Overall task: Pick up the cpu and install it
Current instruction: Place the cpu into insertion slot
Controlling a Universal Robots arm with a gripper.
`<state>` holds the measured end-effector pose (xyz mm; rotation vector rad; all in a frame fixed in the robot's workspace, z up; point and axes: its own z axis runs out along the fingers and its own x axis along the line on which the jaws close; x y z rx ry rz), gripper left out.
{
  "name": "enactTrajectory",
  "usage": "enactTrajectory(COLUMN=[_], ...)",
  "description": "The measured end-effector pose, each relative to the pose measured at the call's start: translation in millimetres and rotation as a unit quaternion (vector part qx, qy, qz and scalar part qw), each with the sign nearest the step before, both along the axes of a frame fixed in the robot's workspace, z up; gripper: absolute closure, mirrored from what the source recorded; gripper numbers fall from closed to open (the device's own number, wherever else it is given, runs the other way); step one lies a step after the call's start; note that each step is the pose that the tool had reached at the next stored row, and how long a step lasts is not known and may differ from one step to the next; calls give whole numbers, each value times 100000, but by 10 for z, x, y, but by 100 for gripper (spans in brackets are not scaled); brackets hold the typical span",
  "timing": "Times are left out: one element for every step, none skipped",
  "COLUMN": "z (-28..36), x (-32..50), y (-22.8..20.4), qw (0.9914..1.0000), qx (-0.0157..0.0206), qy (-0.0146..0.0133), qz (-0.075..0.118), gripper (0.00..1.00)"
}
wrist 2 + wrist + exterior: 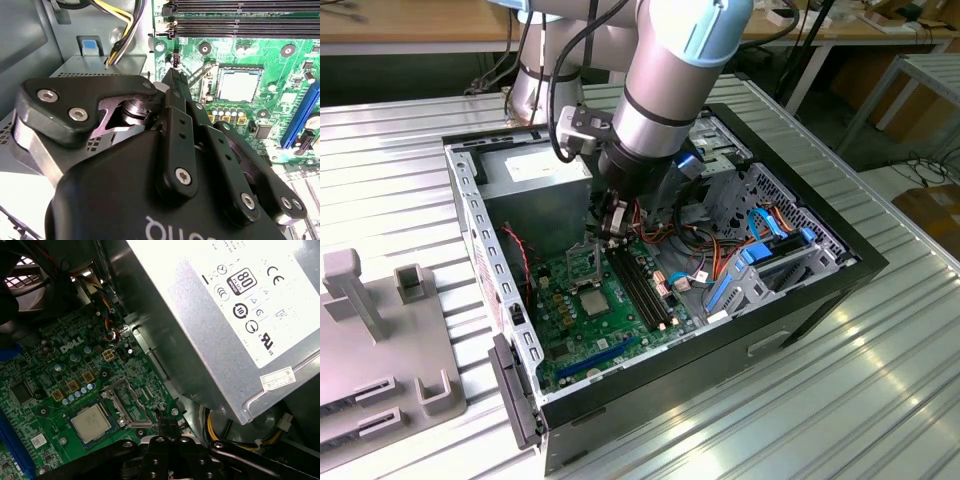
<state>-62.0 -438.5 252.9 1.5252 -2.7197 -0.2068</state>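
Jaws [172, 75] of mine are drawn together to a narrow tip with nothing between them, hanging low inside the computer case [790, 300], close over the green motherboard [280, 65]. Just beyond the tip lies the cpu [239, 84], silver face up, already seated in its socket, with the hinged socket frame [127, 402] standing open between tip and chip. My judgement: keep the tip steady and press nothing slantwise.

Exterior high; wrist views close over motherboard [45, 375]
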Motion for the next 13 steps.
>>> enactTrajectory(z=[2,3,4,5,6,6,7,7,7,7,7,5,6], x=[0,0,0,-1,-1,-2,-2,-3,-4,-5,-5,-5,-6], y=[0,0,0,0,0,0,0,-1,-1,-2,-3,-5,-7], qw=[100000,100000,100000,100000,100000,100000,100000,100000,100000,100000,100000,100000,100000], qx=[2,0,5,0,-2,-6,-31,-81,-105,-131,-150,-179,-215], qy=[-1,-2,-3,-1,-1,0,5,3,4,6,2,-5,-1], qz=[16,31,47,68,80,93,105,122,136,148,160,169,171], gripper=[89,89,89,89,89,89,89,89,89,89,89,89,89])
